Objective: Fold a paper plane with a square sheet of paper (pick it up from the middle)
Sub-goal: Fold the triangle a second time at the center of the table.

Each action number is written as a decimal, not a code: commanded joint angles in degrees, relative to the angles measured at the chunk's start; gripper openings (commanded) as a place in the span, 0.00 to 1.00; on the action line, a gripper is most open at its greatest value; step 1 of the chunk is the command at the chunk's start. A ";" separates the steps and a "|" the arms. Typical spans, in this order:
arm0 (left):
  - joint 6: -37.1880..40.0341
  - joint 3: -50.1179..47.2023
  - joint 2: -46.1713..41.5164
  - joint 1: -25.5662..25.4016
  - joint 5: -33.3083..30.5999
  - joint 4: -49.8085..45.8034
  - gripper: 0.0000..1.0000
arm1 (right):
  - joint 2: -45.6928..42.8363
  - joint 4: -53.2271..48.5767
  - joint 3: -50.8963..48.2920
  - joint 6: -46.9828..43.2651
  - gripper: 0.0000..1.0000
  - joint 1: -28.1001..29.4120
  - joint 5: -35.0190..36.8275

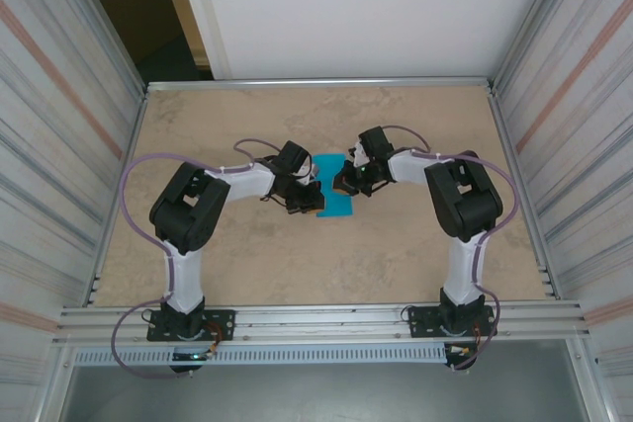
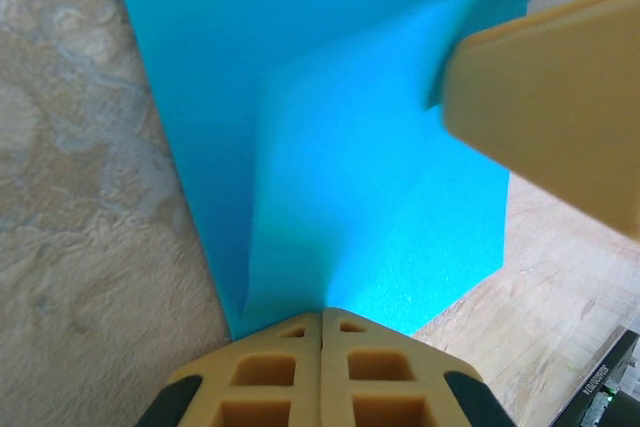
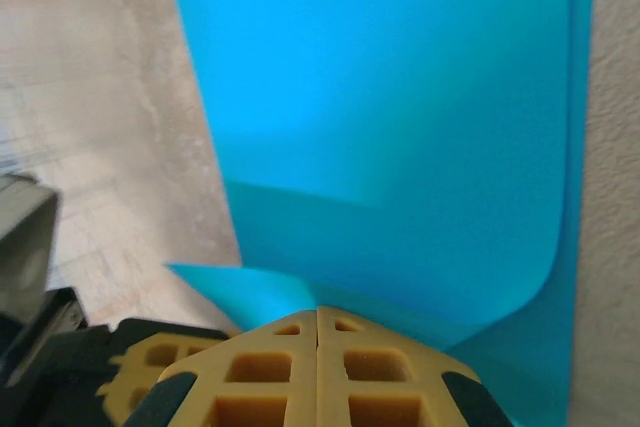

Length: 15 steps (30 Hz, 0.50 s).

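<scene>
Left fingers [image 2: 300, 335] are pressed together, pinching one edge of the square sheet of paper [image 1: 336, 207], which lies mid-desk [image 1: 247, 254]. Right fingers [image 3: 298, 329] pinch its opposite edge. Uneven pulling would likely tear it or skew the crease.

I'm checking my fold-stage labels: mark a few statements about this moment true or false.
1. The left gripper is shut. True.
2. The right gripper stands wide open. False: it is shut on the blue paper.
3. The blue paper lies between the two grippers. True.
4. The blue paper is flat and uncreased. False: folds show in both wrist views.
5. The blue paper lies in the table's far left corner. False: it is near the middle.
</scene>
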 commanded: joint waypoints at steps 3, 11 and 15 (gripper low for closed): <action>0.06 -2.03 1.30 0.18 -2.14 -2.59 0.02 | -2.85 -2.72 -0.49 -3.76 0.06 2.32 -0.44; -0.11 -2.17 0.70 0.15 -2.27 -2.48 0.02 | 0.10 -0.87 -1.13 -1.55 0.04 3.59 0.62; -0.29 -2.20 0.44 0.18 -2.12 -2.25 0.02 | 1.76 -1.34 -1.16 -1.51 0.03 3.42 0.99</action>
